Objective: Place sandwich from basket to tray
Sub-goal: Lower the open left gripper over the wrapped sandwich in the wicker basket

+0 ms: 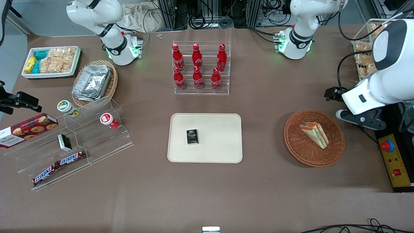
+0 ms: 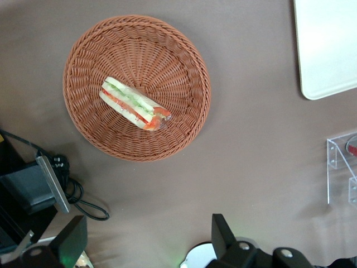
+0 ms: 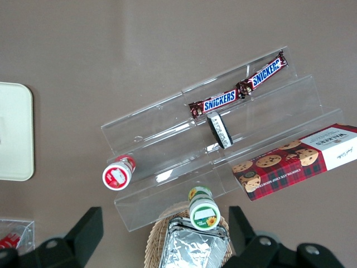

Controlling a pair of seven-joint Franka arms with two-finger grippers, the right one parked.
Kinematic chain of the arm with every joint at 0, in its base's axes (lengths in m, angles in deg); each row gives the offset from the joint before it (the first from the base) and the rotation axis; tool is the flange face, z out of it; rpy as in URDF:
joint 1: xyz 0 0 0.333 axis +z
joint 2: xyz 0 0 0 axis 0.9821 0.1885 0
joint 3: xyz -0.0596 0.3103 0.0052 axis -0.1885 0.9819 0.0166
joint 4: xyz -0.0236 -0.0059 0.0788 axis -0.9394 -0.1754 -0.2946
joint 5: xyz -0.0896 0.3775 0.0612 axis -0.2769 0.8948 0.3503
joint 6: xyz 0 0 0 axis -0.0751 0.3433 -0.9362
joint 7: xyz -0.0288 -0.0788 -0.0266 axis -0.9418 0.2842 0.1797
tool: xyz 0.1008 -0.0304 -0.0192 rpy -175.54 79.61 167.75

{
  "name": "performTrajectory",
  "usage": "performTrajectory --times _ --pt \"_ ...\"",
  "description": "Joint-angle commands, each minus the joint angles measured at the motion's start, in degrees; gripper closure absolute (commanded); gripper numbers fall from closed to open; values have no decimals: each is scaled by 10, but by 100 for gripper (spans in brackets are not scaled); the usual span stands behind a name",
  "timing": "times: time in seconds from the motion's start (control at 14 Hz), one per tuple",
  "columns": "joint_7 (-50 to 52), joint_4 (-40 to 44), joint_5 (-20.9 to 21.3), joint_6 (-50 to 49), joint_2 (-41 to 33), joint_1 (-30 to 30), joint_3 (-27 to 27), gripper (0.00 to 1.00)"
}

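The sandwich (image 1: 314, 133) (image 2: 134, 104), a pale wedge with orange-red and green layers, lies in the round reddish-brown wicker basket (image 1: 297, 147) (image 2: 167, 56). The cream tray (image 1: 220, 145) (image 2: 329, 50) sits mid-table, beside the basket toward the parked arm's end, and holds a small black box (image 1: 192, 136). My left gripper (image 1: 332, 94) (image 2: 148, 240) hangs high over the table, off the basket's rim toward the working arm's end. It is open, with nothing between its fingers, and touches neither the basket nor the sandwich.
A clear rack of red cola bottles (image 1: 201, 68) stands farther from the front camera than the tray. A stepped acrylic shelf (image 1: 81, 142) with snacks lies toward the parked arm's end. A yellow control box (image 1: 394, 160) and a black cable (image 2: 83, 204) lie by the basket.
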Motion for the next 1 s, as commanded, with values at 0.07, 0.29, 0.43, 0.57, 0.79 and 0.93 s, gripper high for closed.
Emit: performTrajectory --times 0.07,0.29,0.43,0.57,0.79,0.93 --pt "43 19 8 -12 21 -2 -1 0" --pt "70 27 10 -13 41 -2 -1 0" --pt "204 -4 10 15 41 8 2 0" --pt "271 -104 12 138 14 19 2 0" --pt "355 -228 12 282 -9 37 3 0" --pt "409 -267 13 348 -3 39 3 0"
